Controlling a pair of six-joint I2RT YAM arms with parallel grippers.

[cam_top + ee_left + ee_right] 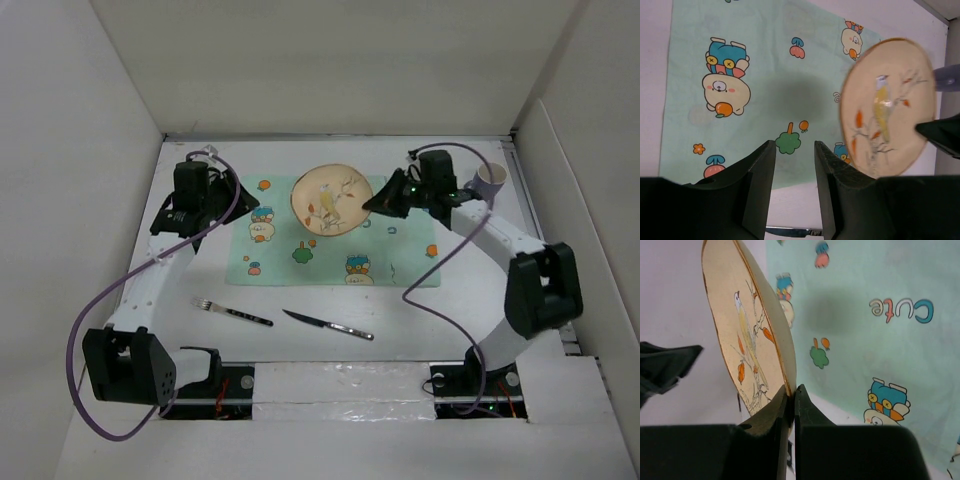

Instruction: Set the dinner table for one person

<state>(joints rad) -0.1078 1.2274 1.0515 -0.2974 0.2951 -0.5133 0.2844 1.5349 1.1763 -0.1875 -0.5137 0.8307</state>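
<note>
The white dinner table (420,310) carries a mint-green cartoon placemat (300,262). My right gripper (372,203) is shut on the rim of a cream plate with a bird print (328,200) and holds it tilted above the mat's far edge. In the right wrist view the plate (747,335) stands on edge, pinched at the gripper (792,390). My left gripper (238,198) is open and empty above the mat's far left corner; its wrist view shows the gripper (795,147) over the mat (755,85), with the plate (885,107) to the right.
A fork (230,311) and a knife (328,324) lie on the table in front of the mat. A lilac cup (490,179) stands at the far right corner. White panels wall the table at the back and sides.
</note>
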